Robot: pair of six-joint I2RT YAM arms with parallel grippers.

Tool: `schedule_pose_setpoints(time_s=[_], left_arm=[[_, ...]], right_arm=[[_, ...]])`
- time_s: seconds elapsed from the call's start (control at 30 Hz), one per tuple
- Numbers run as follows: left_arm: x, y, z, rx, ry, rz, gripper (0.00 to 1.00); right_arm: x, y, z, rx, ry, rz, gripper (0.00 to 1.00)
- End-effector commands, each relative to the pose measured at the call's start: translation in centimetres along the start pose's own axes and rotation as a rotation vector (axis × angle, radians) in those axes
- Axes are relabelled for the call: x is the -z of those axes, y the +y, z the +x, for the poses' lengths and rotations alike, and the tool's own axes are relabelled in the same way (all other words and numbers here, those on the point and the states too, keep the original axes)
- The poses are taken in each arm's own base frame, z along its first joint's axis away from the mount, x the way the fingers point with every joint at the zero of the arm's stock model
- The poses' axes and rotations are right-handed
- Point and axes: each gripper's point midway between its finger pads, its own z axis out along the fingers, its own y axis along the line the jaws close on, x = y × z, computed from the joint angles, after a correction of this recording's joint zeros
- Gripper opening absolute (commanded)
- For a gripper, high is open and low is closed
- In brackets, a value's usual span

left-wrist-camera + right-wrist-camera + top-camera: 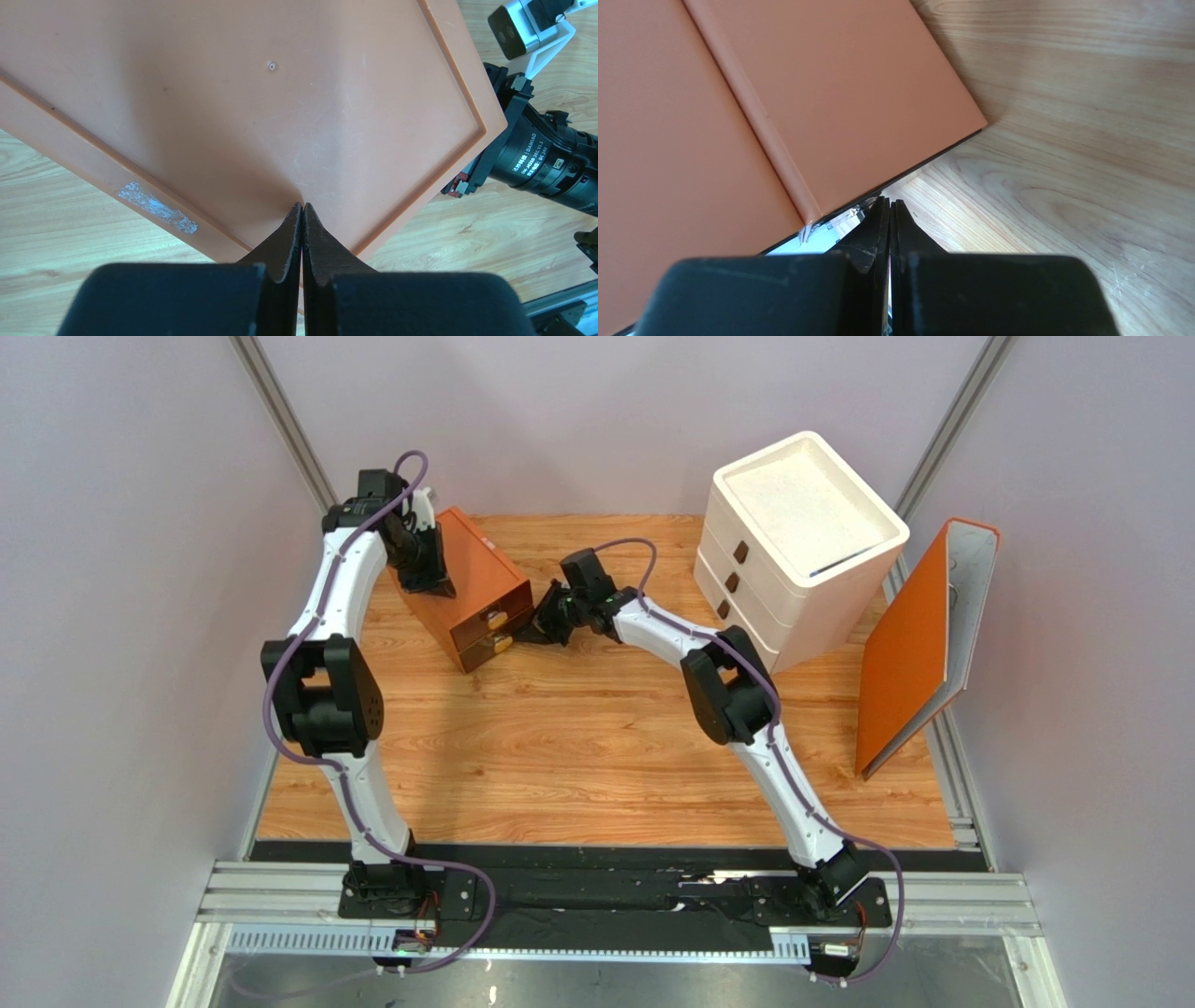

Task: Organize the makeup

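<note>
Surface [589, 742]: light wood-grain board, walled on three sides.

Orange rectangular drawer box [470, 588]: far left, set at an angle, two drawer fronts facing near-right.

White plastic three-drawer unit [800, 546]: far right, well apart from the orange box.

Orange ring binder [912, 644]: on edge at the right, leaning on the wall.

Left fingers [288, 238]: pressed fully together, holding nothing, tips over the near corner of the orange box's top.

Right fingers [875, 231]: closed tight, holding nothing, tips at the lower edge of the orange box's front, just above the surface.

Makeup: does not show in any view; where it lies cannot be told.
</note>
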Motion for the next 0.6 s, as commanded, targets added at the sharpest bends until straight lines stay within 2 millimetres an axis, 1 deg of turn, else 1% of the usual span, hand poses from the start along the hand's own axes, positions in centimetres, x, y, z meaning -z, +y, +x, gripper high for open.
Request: schedule_pose_setpoints(time_s=[0.0,0.03,0.07,0.13,0.17,0.2,0.23,0.27,0.3,0.33,0.37,0.4,0.43,0.47,0.5,0.53,0.57], left_arm=[[-2.0,2.3,6.3,0.036,0.27,-0.083,0.0],[-1.8,2.3,6.2,0.038,0.266,-0.085,0.0],[-1.5,2.2,5.6,0.037,0.247,-0.088,0.0],[-1.1,1.8,4.6,0.032,0.204,-0.084,0.0],[-0.4,1.4,3.8,0.031,0.169,-0.074,0.0],[0.1,1.1,3.0,0.026,0.139,-0.068,0.01],[1.0,0.5,2.0,0.017,0.094,-0.058,0.04],[1.7,-0.1,0.9,0.009,0.056,-0.04,0.11],[2.4,-0.6,0.1,-0.002,0.021,-0.026,0.38],[3.6,-1.3,-0.7,-0.013,-0.024,-0.013,0.51],[4.6,-2.1,-1.5,-0.024,-0.062,0.015,0.59],[5.2,-2.6,-2.2,-0.04,-0.096,0.033,0.71],[6.8,-3.6,-2.9,-0.056,-0.145,0.058,0.76],[7.7,-4.1,-3.3,-0.068,-0.175,0.073,0.79],[8.4,-4.7,-3.9,-0.083,-0.211,0.092,0.83],[9.9,-5.6,-4.2,-0.104,-0.254,0.12,0.86],[10.1,-5.9,-4.0,-0.111,-0.264,0.135,0.91]], right_arm=[[2.1,3.0,-0.2,0.037,0.002,-0.091,0.0],[2.9,2.8,-0.6,0.069,-0.016,-0.081,0.0],[4.7,2.9,-0.8,0.09,-0.032,-0.074,0.0],[6.6,2.4,-1.1,0.126,-0.058,-0.035,0.0],[7.7,2.1,-1.2,0.193,-0.07,-0.013,0.0],[9.8,2.5,-1.4,0.225,-0.091,-0.001,0.0],[11.1,1.9,-1.3,0.255,-0.096,0.043,0.02],[13.1,2.7,-1.5,0.347,-0.116,0.052,0.04],[14.3,1.6,-1.3,0.379,-0.116,0.12,0.08],[15.5,1.5,-1.4,0.417,-0.125,0.147,0.21],[16.5,1.3,-1.5,0.504,-0.13,0.176,0.29],[18.7,1.7,-1.6,0.538,-0.159,0.221,0.38],[19.8,1.9,-1.7,0.571,-0.177,0.245,0.57],[20.9,2.0,-1.9,0.631,-0.192,0.267,0.65],[22.1,1.8,-1.9,0.646,-0.201,0.301,0.71],[23.9,2.7,-2.2,0.681,-0.251,0.317,0.83],[24.9,2.9,-2.5,0.722,-0.268,0.331,0.89]])
